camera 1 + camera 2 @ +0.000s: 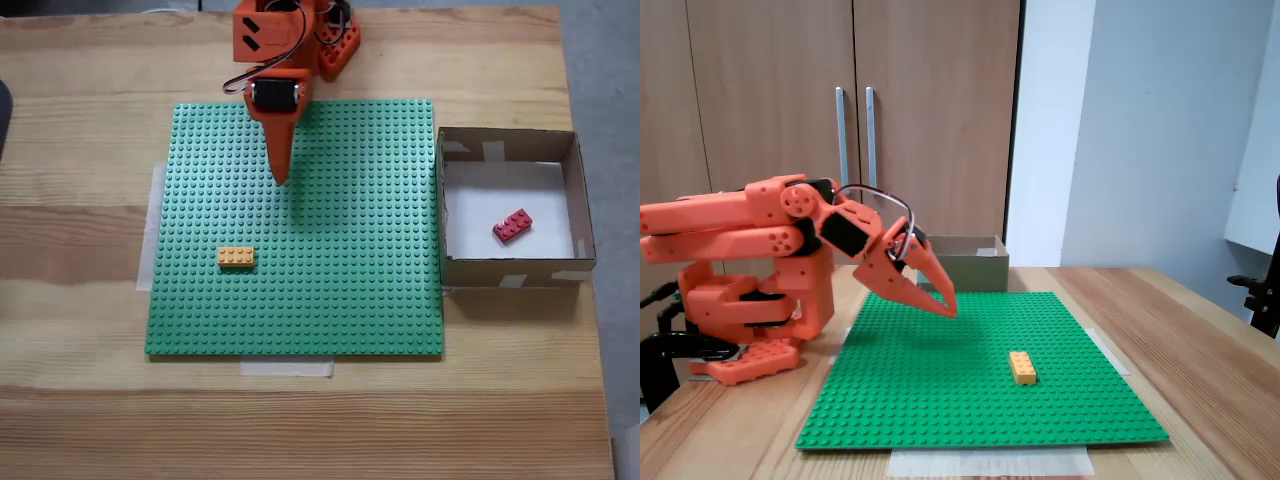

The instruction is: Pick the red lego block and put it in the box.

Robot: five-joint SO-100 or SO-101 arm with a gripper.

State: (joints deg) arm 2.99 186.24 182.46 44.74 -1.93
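Note:
The red lego block [512, 225] lies tilted on the white bottom of the box [510, 271], which stands right of the green baseplate in a fixed view. The same box [962, 270] shows behind the arm in another fixed view, where its inside is hidden. My orange gripper [282, 178] hangs over the back part of the baseplate, well left of the box, its fingers together and nothing between them. From the side my gripper [948, 309] points down at the plate, just above it.
A yellow-orange brick [236, 257] sits on the green baseplate [350, 300], nearer the front left; it shows again as the brick [1022, 366] on the plate [940, 400]. The arm's orange base [750, 330] stands at the table's back edge. Wooden cupboard doors rise behind.

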